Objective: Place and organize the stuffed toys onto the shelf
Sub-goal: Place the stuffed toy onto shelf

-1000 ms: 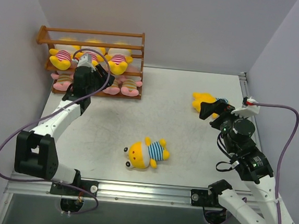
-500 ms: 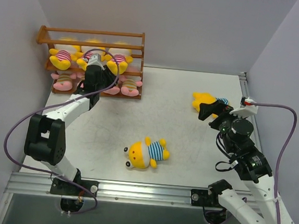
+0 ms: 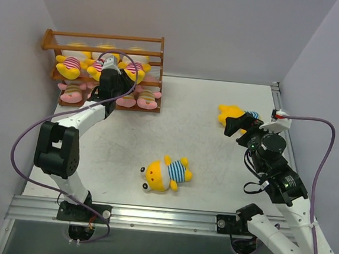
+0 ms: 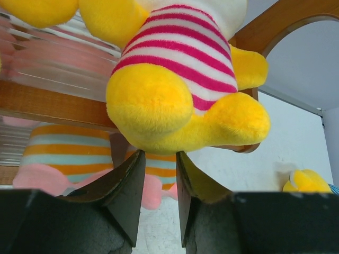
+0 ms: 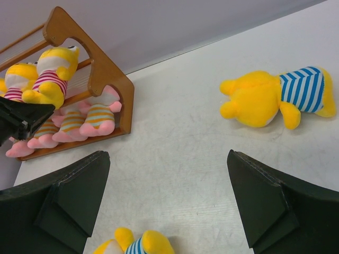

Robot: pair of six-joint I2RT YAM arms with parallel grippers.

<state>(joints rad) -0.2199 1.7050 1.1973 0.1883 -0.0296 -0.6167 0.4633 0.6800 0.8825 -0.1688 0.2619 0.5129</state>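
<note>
Yellow pink-striped toy [image 4: 180,79] on shelf [image 3: 106,37]; left claw [image 4: 159,156] under it, narrowed, gripping nothing, probably squaring it. Right claw [image 5: 168,159] spread empty beside blue-striped toy [image 5: 275,98], right edge of table [image 3: 214,160].

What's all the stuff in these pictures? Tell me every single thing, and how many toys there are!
shelf: one, orange-brown wood, far left corner of the table
yellow toys in pink-striped shirts: three, middle tier of the shelf
pink toys in tan-striped shirts: at least three showing, bottom tier; the arm covers part of the row
yellow toys in blue-striped shirts: two, lying on the table, one in the middle, one nearer the right edge
table: one, pale grey
cables: two, purple, one looping off each arm
arms: two, white and black
left gripper: black, jaws a narrow gap apart, right under a yellow toy on the shelf
right gripper: black, wide open over the table
</note>
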